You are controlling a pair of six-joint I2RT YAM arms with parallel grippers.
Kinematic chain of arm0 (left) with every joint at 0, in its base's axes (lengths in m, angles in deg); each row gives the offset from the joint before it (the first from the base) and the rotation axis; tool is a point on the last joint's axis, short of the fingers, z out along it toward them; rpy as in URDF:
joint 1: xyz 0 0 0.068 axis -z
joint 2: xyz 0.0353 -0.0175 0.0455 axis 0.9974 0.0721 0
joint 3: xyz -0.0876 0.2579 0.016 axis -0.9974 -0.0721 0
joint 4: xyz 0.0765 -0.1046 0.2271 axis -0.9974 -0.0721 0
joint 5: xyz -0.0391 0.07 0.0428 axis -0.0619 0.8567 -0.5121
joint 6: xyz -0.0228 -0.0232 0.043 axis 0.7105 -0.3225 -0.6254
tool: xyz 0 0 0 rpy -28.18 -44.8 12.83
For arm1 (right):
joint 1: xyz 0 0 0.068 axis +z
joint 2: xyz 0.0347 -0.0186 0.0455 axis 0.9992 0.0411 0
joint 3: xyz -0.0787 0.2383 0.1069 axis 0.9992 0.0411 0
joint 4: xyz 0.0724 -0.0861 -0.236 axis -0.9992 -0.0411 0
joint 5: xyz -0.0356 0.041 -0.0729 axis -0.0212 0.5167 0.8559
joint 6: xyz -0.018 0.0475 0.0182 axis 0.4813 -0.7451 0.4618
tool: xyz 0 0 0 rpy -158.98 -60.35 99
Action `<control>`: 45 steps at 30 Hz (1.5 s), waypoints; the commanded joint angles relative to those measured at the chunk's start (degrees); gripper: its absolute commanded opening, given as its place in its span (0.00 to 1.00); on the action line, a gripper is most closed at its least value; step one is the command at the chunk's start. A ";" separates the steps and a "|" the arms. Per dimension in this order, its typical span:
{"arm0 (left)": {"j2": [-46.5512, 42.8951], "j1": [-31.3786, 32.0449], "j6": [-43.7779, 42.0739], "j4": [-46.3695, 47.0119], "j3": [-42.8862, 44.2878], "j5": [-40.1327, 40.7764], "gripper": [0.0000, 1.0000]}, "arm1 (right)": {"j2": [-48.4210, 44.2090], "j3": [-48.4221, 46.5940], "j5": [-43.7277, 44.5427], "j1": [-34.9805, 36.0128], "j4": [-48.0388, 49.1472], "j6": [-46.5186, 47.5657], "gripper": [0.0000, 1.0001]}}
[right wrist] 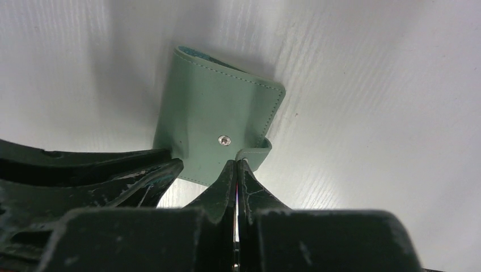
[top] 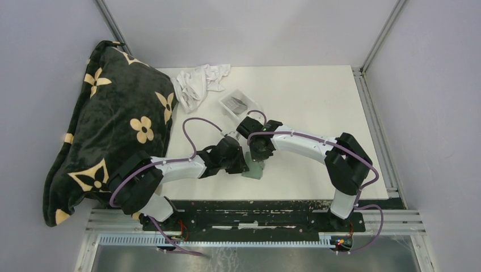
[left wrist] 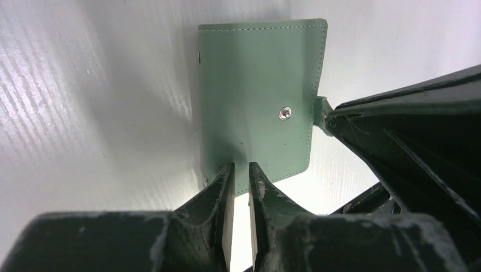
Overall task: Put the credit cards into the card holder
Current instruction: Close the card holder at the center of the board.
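White table (right wrist: 368, 85); right tool (right wrist: 236, 164) hides card holder (right wrist: 210, 113) tab end

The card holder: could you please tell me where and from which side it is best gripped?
Take the snap tab on the free edge of the card holder, coming from that side. It lies flat and folded; only the tab juts out, where the right gripper pinches it.

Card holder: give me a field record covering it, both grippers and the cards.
card holder: folded, flat on the table, snap undone
left gripper: slightly open, tips at the holder's near edge
right gripper: shut, pinching the snap tab
credit cards: lying in the clear tray, behind the grippers
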 commanded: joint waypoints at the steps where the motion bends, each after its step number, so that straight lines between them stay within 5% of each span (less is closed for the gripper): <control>1: 1.91 0.26 -2.68 1.97 0.01 -0.62 0.23 | -0.23 -3.32 1.68 0.48 -0.70 -0.31 0.01; 45: 3.82 0.16 -5.49 1.45 0.87 -2.88 0.20 | 7.43 -6.25 -0.90 0.79 0.98 -0.69 0.01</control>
